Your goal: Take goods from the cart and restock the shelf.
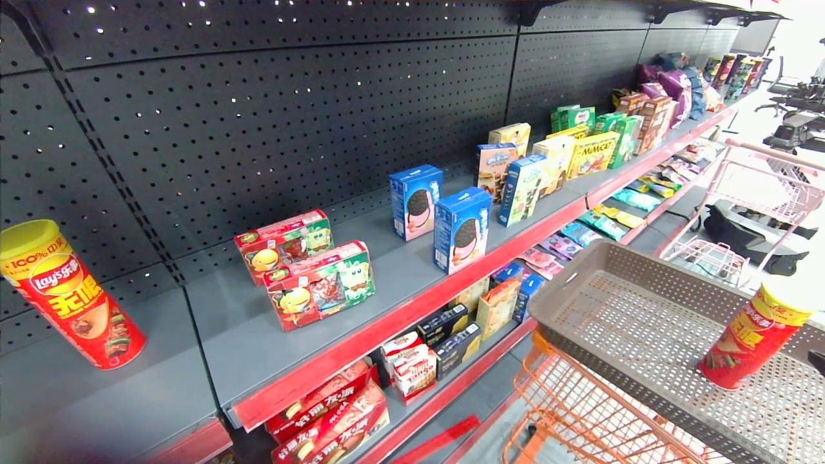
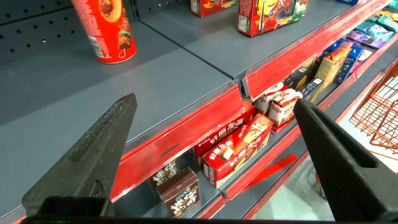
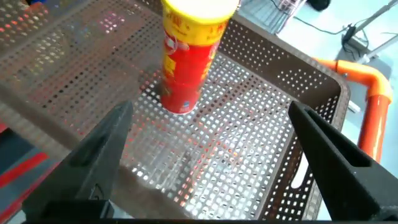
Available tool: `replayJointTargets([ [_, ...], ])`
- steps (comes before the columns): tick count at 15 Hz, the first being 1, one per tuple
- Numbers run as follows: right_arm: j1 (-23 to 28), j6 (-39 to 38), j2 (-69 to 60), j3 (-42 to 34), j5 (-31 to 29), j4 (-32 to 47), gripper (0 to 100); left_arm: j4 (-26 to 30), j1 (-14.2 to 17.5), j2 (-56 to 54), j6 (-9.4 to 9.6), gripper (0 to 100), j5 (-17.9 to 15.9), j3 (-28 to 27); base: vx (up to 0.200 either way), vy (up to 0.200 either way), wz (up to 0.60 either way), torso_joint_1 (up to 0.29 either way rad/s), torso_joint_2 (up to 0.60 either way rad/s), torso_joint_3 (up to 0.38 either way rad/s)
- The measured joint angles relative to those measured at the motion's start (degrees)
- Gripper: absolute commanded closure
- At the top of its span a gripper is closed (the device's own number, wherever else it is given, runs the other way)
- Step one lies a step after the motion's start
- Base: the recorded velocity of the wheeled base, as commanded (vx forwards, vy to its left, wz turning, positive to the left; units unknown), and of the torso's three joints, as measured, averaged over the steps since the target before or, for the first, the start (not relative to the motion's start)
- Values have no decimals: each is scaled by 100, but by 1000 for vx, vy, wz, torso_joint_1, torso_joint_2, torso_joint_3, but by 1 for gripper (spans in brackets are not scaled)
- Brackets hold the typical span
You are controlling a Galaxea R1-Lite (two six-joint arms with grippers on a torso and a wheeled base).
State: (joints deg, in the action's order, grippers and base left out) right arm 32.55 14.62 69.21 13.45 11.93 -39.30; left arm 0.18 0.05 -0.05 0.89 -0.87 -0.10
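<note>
A red chips can with a yellow lid [image 1: 71, 293] stands upright at the left end of the grey shelf [image 1: 258, 351]. A second can of the same kind [image 1: 754, 338] stands in the brown perforated basket [image 1: 580, 258] on top of the orange cart [image 1: 561, 412]. My left gripper [image 2: 214, 106] is open and holds nothing; it hangs in front of the shelf's red edge [image 2: 186, 134], with the shelf can [image 2: 106, 28] beyond it. My right gripper [image 3: 210, 111] is open above the basket floor [image 3: 249, 143], a short way from the cart can [image 3: 189, 53].
Two red-green boxes [image 1: 303, 270], blue cookie boxes [image 1: 445, 219] and more cartons [image 1: 567, 154] stand further along the shelf. Lower shelves hold red boxes [image 1: 335, 419] and packets [image 1: 606, 222]. A pink cart [image 1: 760, 193] stands at the right. Bare shelf lies between the can and the boxes.
</note>
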Motion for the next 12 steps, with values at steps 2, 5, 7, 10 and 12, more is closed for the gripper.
replayJointTargets([
  [2, 6, 11, 301, -258, -4, -433, 0, 0, 5, 0, 0, 0, -2, 0, 0, 0, 0, 0, 0, 0],
  [5, 59, -33, 767, -193, -4, -985, 0, 0, 2, 0, 0, 0, -2, 0, 0, 0, 0, 0, 0, 0],
  [7, 66, -52, 1028, -149, -1, -1130, 0, 0, 2, 0, -2, 0, -2, 0, 0, 0, 0, 0, 0, 0],
  [10, 28, -52, 1423, -204, 5, -1645, 0, 0, 2, 0, 1, 0, -4, 0, 0, 0, 0, 0, 0, 0],
  [12, 28, -55, 1862, -251, 10, -2326, 0, 0, 2, 0, 0, 0, -2, 0, 0, 0, 0, 0, 0, 0],
])
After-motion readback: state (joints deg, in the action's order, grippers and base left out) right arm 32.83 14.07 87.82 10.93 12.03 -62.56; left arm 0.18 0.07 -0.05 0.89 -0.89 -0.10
